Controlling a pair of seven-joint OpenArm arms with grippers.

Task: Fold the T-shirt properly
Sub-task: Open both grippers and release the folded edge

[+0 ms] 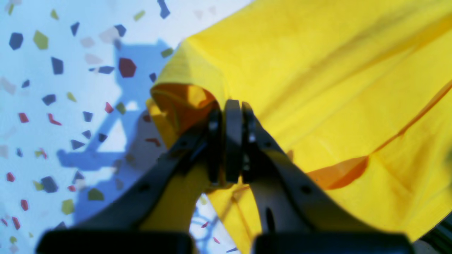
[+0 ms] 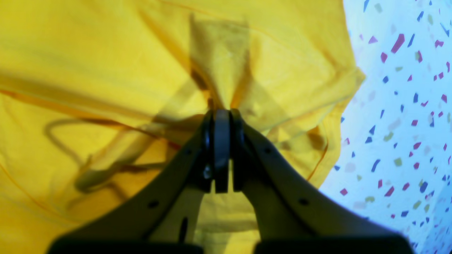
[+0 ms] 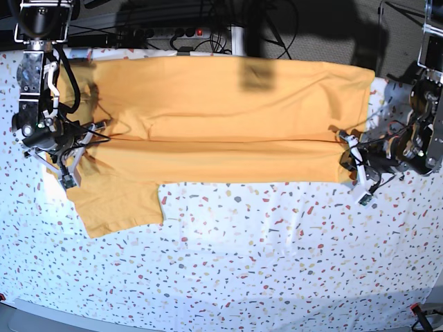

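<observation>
T-shirt: large plain yellow-orange short-sleeved cotton T-shirt (image 3: 221, 131), spread wide across the far half of the table, folded lengthwise along a crease running side to side; one sleeve (image 3: 118, 207) sticking out toward the near edge on the base view's left.
Table: white top with scattered blue, red and green terrazzo-style flecks (image 3: 263, 256), bare over the near half.
Left pincer: black pincer (image 1: 231, 109) at the base view's right end of the T-shirt, jaws pressed together on a bunched edge of the yellow fabric; cloth rolled into a small orange-lined curl just left of the fingertips (image 1: 214, 123) in the left wrist view.
Right pincer: black pincer (image 2: 221, 114) at the base view's left end, low over the cloth near the sleeve; jaws close together with a thin slit between them, fabric gathered into pleats fanning out from the tips; cannot tell whether the cloth is actually pinched or merely touched.
Cloth near right pincer: crossed in the right wrist view by dark shadows of the pincer and its cable; right margin of the fabric ending at the flecked table.
Shadow: blue pincer-shaped shadow (image 1: 116, 141) on the table left of the left pincer in the left wrist view.
Background: dark cables and a power strip (image 3: 173, 31) beyond the far table edge.
</observation>
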